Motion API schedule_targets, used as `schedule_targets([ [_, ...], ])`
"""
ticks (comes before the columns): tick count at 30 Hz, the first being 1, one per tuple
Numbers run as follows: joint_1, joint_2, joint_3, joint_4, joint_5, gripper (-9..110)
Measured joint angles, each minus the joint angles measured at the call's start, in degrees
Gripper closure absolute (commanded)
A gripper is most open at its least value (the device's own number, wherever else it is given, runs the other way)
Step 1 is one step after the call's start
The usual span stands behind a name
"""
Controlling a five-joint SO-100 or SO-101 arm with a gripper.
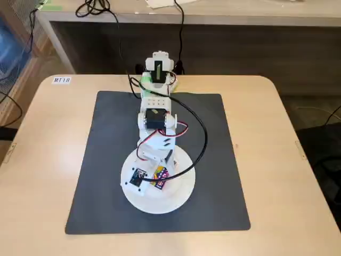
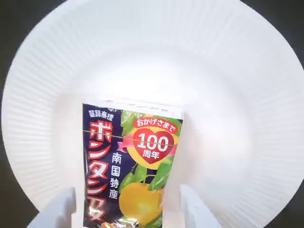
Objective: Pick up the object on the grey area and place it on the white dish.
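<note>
The small box (image 2: 133,161), dark purple and yellow with red print, sits between my two white fingers in the wrist view, its far end low over the middle of the white dish (image 2: 213,71). My gripper (image 2: 128,202) is opening at its two long sides. In the fixed view the arm reaches forward and down over the dish (image 1: 160,201), the gripper (image 1: 154,177) is at the dish's middle, and the box (image 1: 161,173) peeks out beside it. The dish lies on the dark grey mat (image 1: 213,160), toward its front.
The arm's base (image 1: 157,74) stands at the mat's far edge, and a black cable (image 1: 202,133) loops to the right of the arm in the fixed view. Beige tabletop (image 1: 42,160) surrounds the mat. A desk edge with cables runs behind the table.
</note>
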State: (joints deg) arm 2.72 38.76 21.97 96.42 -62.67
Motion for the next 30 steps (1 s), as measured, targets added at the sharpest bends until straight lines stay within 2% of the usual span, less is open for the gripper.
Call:
schedule_targets([
  [8,0.35,0.44,0.0,0.35,0.88,69],
  [9,0.35,1.14,0.0,0.35,1.49,73],
  [12,0.79,4.92,-1.93,0.35,5.62,98],
  [13,1.05,6.5,-3.25,0.35,8.35,101],
  [18,2.11,14.85,-5.36,0.35,29.79,101],
  [24,-3.34,23.29,-5.36,0.35,54.14,101],
  [30,-5.54,31.82,-5.36,0.44,65.39,101],
])
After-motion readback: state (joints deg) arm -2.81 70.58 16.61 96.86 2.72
